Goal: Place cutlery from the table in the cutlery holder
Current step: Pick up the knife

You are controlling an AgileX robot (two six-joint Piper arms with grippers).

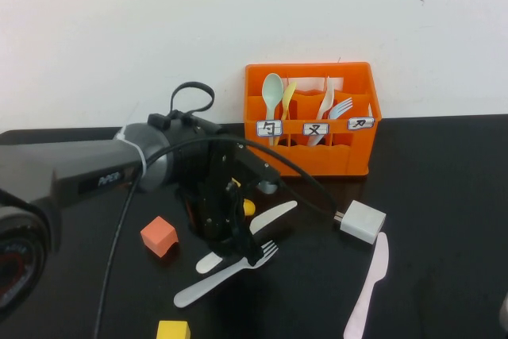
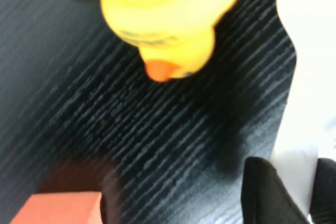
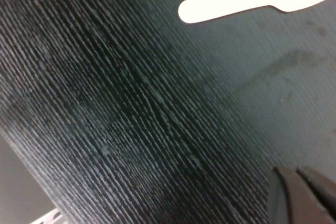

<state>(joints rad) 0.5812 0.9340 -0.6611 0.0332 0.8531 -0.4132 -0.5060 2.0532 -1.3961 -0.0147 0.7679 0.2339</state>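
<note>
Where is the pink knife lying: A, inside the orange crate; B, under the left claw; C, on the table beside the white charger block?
C: the pink knife lies flat on the table, its tip next to the white charger block.

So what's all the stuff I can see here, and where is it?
cutlery holder: one, orange, back of the table, spoons and forks inside
cream-white knife: one, under the left hand
white fork: one, crossing beside that knife
pink knife: one, front right
charger block: one, white, by the pink knife's tip
orange cube: one, left of the arm
yellow block: one, front edge
yellow duck: one, near the left hand
table: one, black
left hand: shut on the cream-white knife
right hand: shut, above bare table
</note>
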